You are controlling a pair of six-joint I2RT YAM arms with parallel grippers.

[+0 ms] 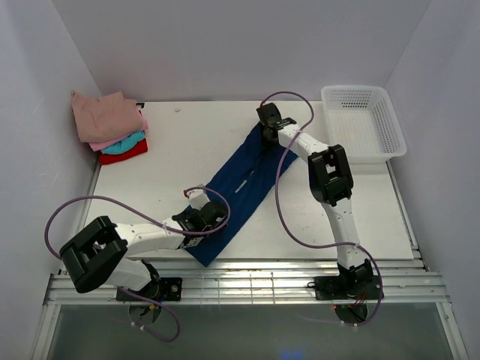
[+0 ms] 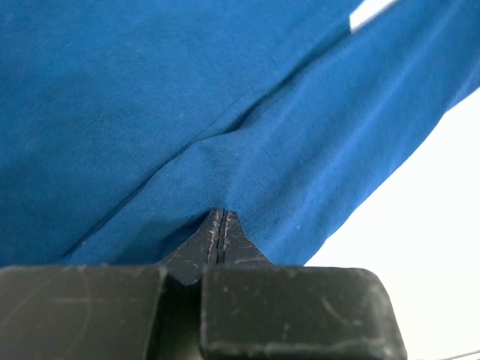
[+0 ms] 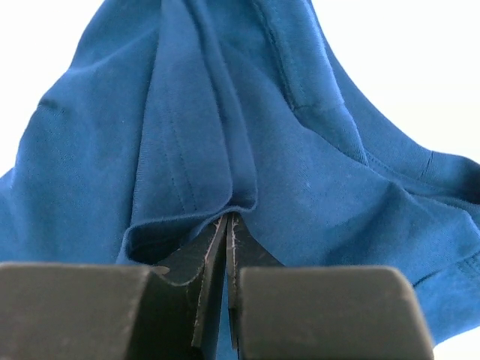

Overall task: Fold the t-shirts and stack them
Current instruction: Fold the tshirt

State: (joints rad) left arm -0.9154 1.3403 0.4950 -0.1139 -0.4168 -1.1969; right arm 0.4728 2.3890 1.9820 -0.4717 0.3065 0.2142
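Arms stretch apart: left end effector [image 2: 220,217] and right end effector [image 3: 227,219] pinch opposite ends of the navy tee [image 1: 251,169]. Folded tees [image 1: 111,124] lie at the counter's far-left corner.

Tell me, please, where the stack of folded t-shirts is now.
In the top view, the stack of folded t-shirts sits in the far-left corner of the table, clear of the navy t-shirt stretched mid-table.

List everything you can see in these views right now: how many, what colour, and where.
navy tee: one, navy blue, stretched diagonally across the middle of the table
folded tees: four, dusty-pink on top, then pink, teal, red; stacked at the far left corner
basket: one, white mesh, far right corner
table: one, white, under everything
left arm, right arm: two, white and black, bases at the near edge
left pincer: black, shut on the navy tee's near end
right pincer: black, shut on its far end
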